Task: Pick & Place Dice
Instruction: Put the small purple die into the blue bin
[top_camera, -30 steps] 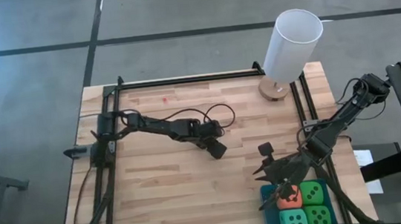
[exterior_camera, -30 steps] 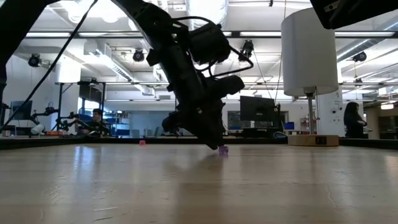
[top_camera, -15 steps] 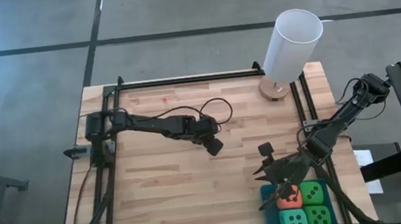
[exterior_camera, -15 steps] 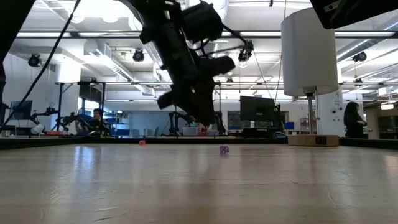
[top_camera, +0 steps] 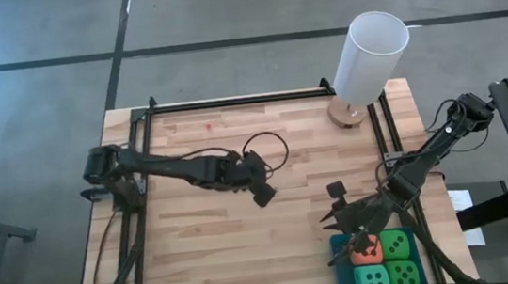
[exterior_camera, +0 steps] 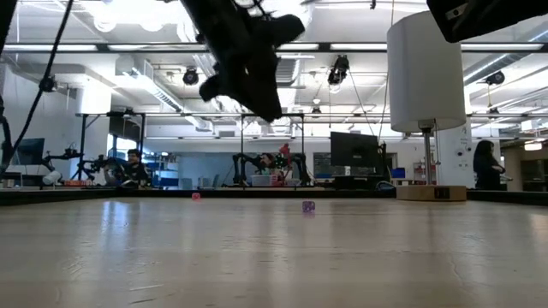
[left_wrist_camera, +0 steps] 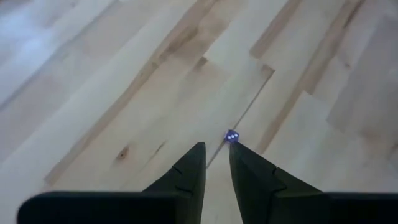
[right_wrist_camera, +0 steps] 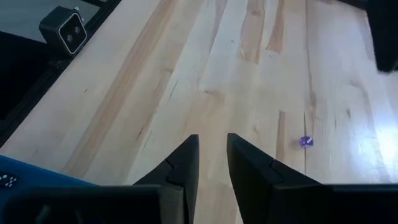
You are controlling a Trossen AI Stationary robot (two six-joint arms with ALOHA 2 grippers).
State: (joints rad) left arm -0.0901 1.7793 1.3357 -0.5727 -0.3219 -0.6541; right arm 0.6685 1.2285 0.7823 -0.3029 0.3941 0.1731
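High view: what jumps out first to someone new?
The tall white cylinder at the table's far right edge, then the bright dice clustered at the near right corner, with the right gripper beside them. The left gripper is mid-table, above a tiny purple die.

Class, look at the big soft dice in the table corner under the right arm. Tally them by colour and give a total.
Green dice: 2
Turquoise die: 1
Orange-red die: 1
Total: 4

Wooden table [top_camera: 218, 250] with lamp base [top_camera: 346, 112], blue tray [top_camera: 339, 246], tiny purple die [exterior_camera: 308, 206].
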